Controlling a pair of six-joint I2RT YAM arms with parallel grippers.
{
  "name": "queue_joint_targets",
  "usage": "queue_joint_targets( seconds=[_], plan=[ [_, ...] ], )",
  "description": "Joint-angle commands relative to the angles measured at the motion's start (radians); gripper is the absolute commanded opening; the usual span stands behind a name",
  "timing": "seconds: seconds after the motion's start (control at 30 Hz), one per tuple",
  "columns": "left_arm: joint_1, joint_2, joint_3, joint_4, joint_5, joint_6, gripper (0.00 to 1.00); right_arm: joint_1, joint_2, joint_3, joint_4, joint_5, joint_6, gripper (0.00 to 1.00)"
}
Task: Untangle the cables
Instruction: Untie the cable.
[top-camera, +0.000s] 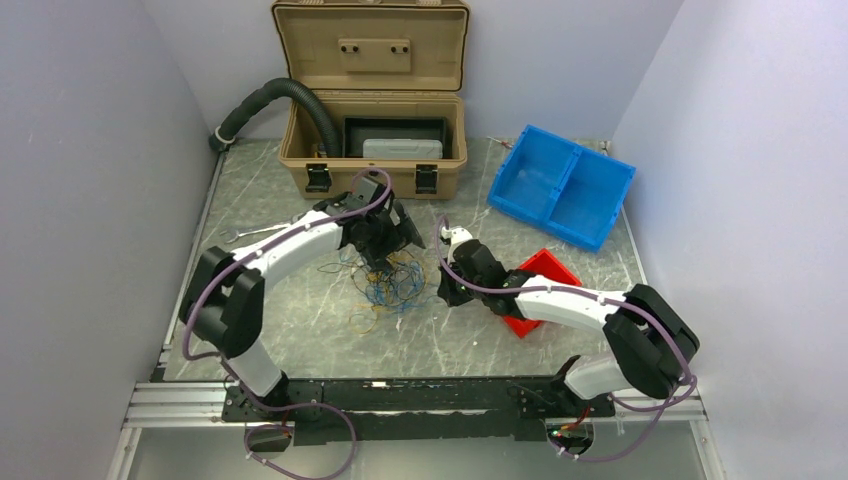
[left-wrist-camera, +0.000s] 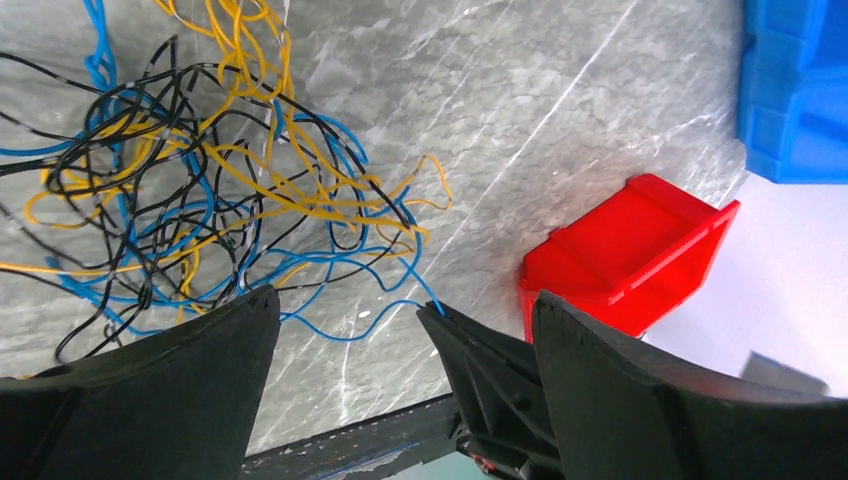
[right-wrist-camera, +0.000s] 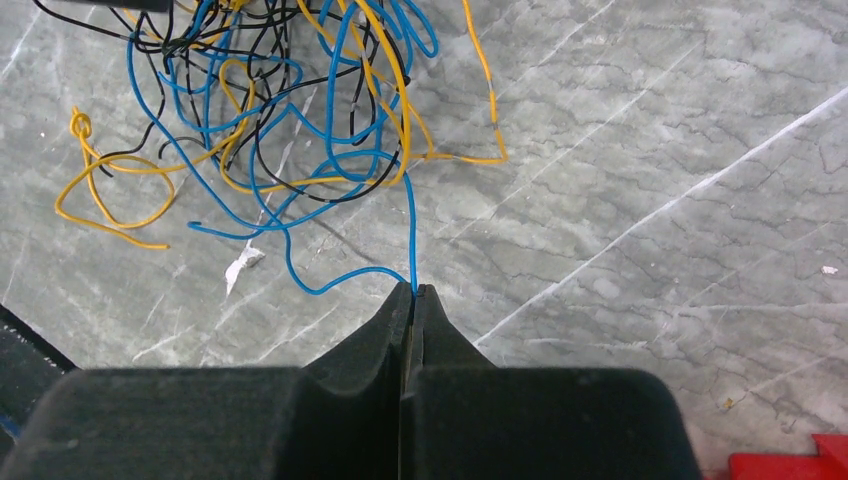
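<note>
The cables (top-camera: 388, 285) lie in a loose heap of blue, yellow-orange and black strands in the middle of the tabletop (top-camera: 300, 335), just below the tan case (top-camera: 375, 165) in the top view. The right gripper (right-wrist-camera: 412, 292) is clenched on a single blue wire (right-wrist-camera: 411, 225), pinched at the very tips of its jaws. From there the wire climbs straight into the heap and loops through yellow and black strands. The left gripper (top-camera: 385, 243) hangs over the upper edge of the heap, jaws spread wide and holding nothing. The two grippers are close together, with the right one showing low in the left wrist view. To my eye the weak spot is that tip pinch: it has so little purchase that a firm pull could let the thin wire slip free. If the pinch does hold, the crossings further in look likely to snag, so a pull toward the red bin (top-camera: 548, 268) at centre right may drag the whole heap along or tighten a knot instead of freeing the strand. The open left gripper could pin the heap, but coming down it might trap the blue wire too, or knock against its neighbour
</note>
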Motion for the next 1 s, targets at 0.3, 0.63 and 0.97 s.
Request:
queue_joint_targets(
  seconds=[0.3, 0.63, 0.97],
  plan=[
    [0.013, 0.193, 0.102, 0.022, 0.059, -0.096, 0.92, 0.010, -0.038, -0.006, 0.049, -0.003, 0.008, 0.00],
    [0.073, 0.155, 0.030, 0.034, 0.011, -0.118, 0.25, 0.011, -0.110, -0.057, 0.040, 0.063, 0.032, 0.00],
    [0.283, 0.018, -0.070, -0.023, -0.049, 0.030, 0.00, 0.002, -0.332, -0.038, -0.254, 0.491, 0.211, 0.00]
  ],
)
